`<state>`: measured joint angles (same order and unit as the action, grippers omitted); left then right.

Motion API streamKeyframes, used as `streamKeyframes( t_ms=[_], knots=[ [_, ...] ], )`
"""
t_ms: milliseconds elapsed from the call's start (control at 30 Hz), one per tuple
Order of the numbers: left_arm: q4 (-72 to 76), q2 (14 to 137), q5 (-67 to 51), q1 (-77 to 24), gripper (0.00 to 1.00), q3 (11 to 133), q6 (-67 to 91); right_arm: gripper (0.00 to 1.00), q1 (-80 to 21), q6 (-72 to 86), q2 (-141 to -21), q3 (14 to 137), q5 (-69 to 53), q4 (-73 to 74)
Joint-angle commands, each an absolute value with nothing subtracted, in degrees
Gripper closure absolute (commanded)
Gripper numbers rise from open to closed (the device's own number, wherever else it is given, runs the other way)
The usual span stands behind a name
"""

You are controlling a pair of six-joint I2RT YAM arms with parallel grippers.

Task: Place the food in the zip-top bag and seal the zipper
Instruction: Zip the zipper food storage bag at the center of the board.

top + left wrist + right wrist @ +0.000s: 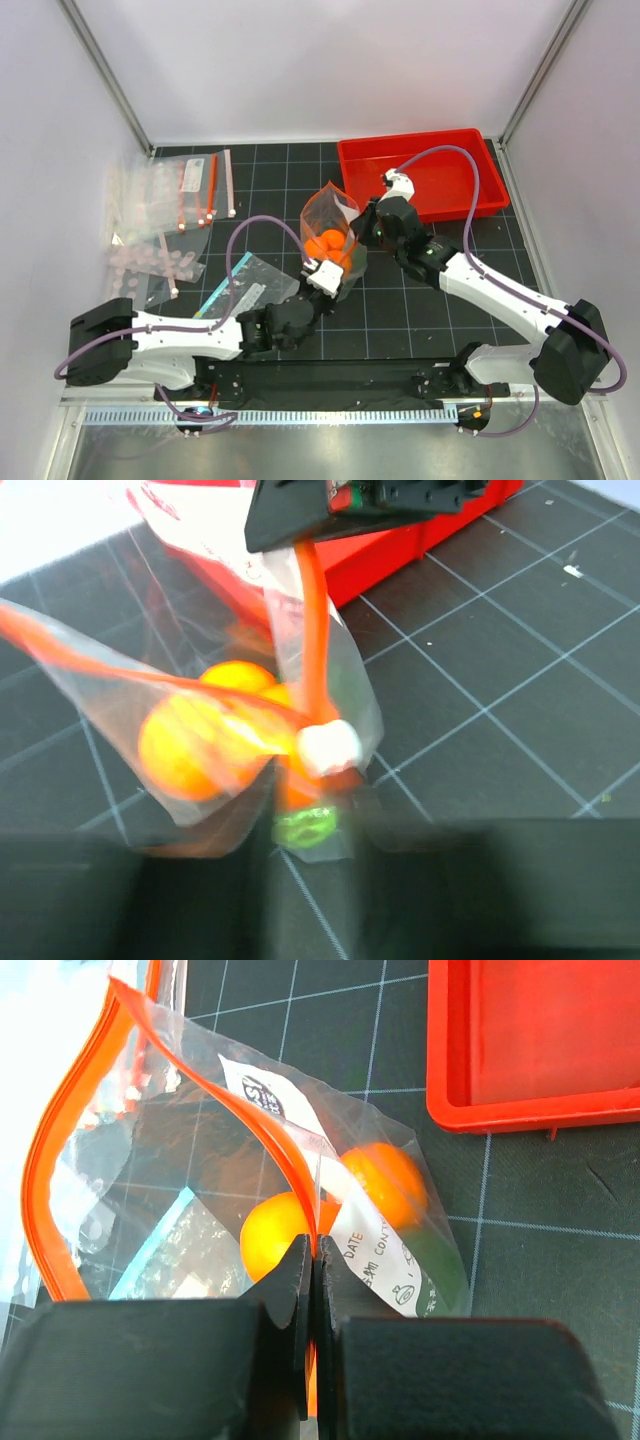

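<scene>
Right gripper (312,1260): jaws fully closed, pinching the zipper (314,630) on the near lip of the zip-top bag (150,1160). In the left wrist view the red-orange strip hangs straight down from that gripper.

Left gripper (328,272): narrow, at the bag's low near corner where the two zip strips converge. Bag plastic sits between the jaws but they are still closing, not yet clamped; the wrist view is blurred there.

Bag is held up off the mat by the right gripper, around table centre. The mouth is open: in the right wrist view the far lip bows away to the left and the near lip runs down into the right jaws. White label (375,1255) is on the bag wall just beside the right fingers.

Food is inside the bag:
- orange fruit (385,1185) against the label side
- second orange fruit (272,1235) just left of the pinch point
- green fruit (305,825) low in the corner next to the left jaws, blurred, type unclear

Can't get a full fruit count through the plastic.

Surroundings:
- red tray (450,190) on the gridded black mat (400,310), back right, beyond the right gripper
- teal-edged pouch (245,280) flat on the mat, left of the left gripper
- pile of spare pouches (170,195) further back left, well apart from the bag
</scene>
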<state>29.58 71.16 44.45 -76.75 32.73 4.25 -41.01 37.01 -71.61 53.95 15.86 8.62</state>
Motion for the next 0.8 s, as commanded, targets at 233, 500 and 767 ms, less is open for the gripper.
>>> streamKeyframes(
  t_ms=[233,500,767],
  knots=[
    [20.60,64.80,40.19,-74.54,1.00,38.59,6.76,0.58,-40.78,30.08,-65.57,53.44,16.26,6.33],
    [3.71,45.89,17.17,-64.87,1.00,36.30,12.22,0.39,-40.78,12.94,-55.48,49.94,5.56,0.54],
    [-4.56,45.97,7.21,-64.69,1.00,36.65,10.46,0.38,-40.78,0.35,-53.70,45.00,-28.98,-11.86]
  ],
)
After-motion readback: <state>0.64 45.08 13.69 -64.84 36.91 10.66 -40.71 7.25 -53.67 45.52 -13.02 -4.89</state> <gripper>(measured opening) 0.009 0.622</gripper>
